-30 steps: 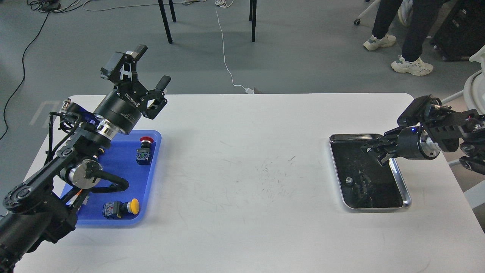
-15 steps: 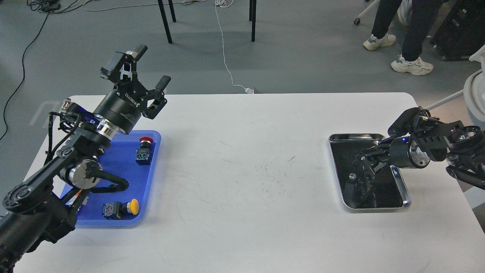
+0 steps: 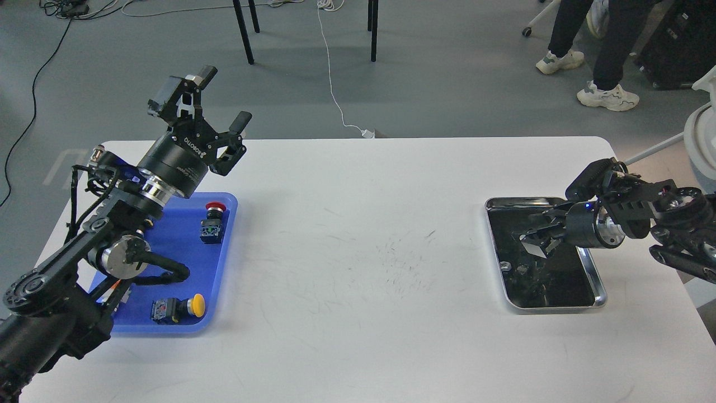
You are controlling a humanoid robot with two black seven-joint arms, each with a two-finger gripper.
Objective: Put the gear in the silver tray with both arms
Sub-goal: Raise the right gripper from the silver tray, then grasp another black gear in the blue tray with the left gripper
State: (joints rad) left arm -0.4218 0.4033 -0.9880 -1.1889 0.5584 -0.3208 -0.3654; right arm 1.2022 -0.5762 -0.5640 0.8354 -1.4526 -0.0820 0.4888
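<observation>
The silver tray (image 3: 597,282) lies on the right side of the white table. Its dark bottom reflects things. My right gripper (image 3: 530,230) reaches in from the right and hangs low over the tray's far half. Its dark fingers stand open over the tray bottom. A small light speck (image 3: 505,266) shows on the tray bottom near its left rim. I cannot tell whether it is the gear or a reflection. My left gripper (image 3: 226,95) is open and empty, raised above the far left of the table.
A blue plastic tray (image 3: 226,246) on the left holds a red push-button switch (image 3: 213,216) and a yellow one (image 3: 180,308). My left arm covers part of it. A person's legs (image 3: 607,56) and chair legs (image 3: 243,31) stand beyond the table.
My right gripper has moved left and further in over the silver tray. The light speck on the tray bottom has shifted. My left arm has not moved.
</observation>
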